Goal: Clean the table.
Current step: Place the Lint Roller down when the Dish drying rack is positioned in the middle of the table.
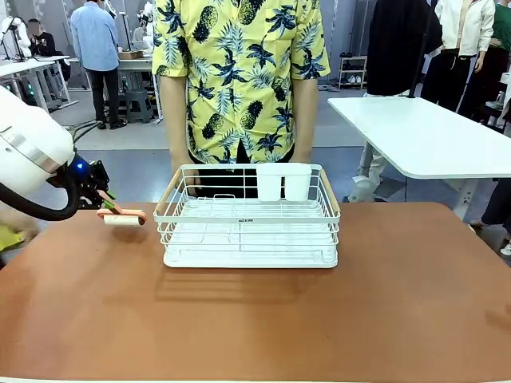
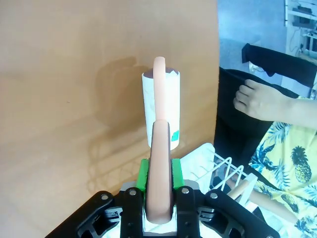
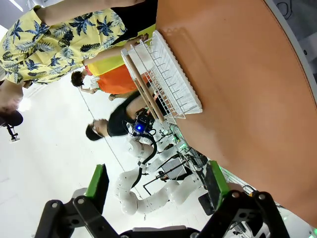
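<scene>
The table [image 1: 255, 319] is a wide reddish-brown top. My left gripper [image 1: 100, 199] is at its far-left part, shut on the salmon handle of a lint roller [image 1: 124, 216]. In the left wrist view the green pads [image 2: 142, 174] clamp that handle, and the white roll [image 2: 162, 106] points away over the table [image 2: 59, 99]. The roll is clear of the surface. My right gripper [image 3: 156, 191] is open with nothing between its fingers, held high beyond the table [image 3: 247, 74].
A white wire dish rack [image 1: 249, 215] with a white holder [image 1: 283, 182] stands mid-table toward the far edge. A person in a yellow shirt [image 1: 239, 72] stands behind it, one hand [image 2: 257, 99] near the rack. A white table [image 1: 423, 136] is at the back right.
</scene>
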Controlling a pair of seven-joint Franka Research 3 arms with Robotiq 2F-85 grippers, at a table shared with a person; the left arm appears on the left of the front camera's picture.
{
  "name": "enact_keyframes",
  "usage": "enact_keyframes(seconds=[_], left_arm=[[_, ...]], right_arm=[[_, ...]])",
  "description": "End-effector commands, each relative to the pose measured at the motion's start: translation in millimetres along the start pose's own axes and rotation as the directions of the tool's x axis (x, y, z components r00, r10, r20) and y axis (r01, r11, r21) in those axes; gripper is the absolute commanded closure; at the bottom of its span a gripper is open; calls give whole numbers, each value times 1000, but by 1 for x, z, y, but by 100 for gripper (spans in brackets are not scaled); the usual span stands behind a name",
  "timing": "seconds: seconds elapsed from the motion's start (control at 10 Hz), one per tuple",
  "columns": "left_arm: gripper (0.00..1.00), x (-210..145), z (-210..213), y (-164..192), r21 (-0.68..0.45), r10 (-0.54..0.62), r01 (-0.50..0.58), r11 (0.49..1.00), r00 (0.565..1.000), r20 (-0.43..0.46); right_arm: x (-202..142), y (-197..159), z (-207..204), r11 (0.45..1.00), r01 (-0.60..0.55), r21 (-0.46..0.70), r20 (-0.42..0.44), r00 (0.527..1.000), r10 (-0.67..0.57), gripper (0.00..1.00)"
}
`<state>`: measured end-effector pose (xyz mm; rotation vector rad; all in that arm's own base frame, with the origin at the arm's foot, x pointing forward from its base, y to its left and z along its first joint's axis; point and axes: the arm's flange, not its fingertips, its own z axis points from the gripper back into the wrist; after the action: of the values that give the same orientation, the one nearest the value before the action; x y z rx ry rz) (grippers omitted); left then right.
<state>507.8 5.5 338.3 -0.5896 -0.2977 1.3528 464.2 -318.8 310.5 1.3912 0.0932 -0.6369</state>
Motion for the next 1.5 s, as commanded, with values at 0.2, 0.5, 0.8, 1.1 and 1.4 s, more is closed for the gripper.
enact_keyframes(seconds=[0.2, 0.5, 0.8, 1.1, 1.4], left_arm=[[72, 6, -5, 16, 39, 12, -12, 999, 1000, 9], [0, 2, 5, 15, 27, 6, -7, 1000, 1000, 19], [0, -6, 26, 11, 118, 24, -26, 993, 1000, 14], [0, -10, 49, 2, 212, 29, -34, 977, 999, 27], [0, -10, 75, -12, 295, 45, -55, 954, 998, 39]], right_arm=[[-3, 1, 0, 1000, -8, -5, -2, 1000, 8, 0], [-3, 1, 0, 1000, -8, -5, -2, 1000, 8, 0], [-3, 1, 0, 1000, -8, -5, -2, 1000, 8, 0], [-3, 1, 0, 1000, -8, -5, -2, 1000, 8, 0], [-3, 1, 0, 1000, -8, -5, -2, 1000, 8, 0]])
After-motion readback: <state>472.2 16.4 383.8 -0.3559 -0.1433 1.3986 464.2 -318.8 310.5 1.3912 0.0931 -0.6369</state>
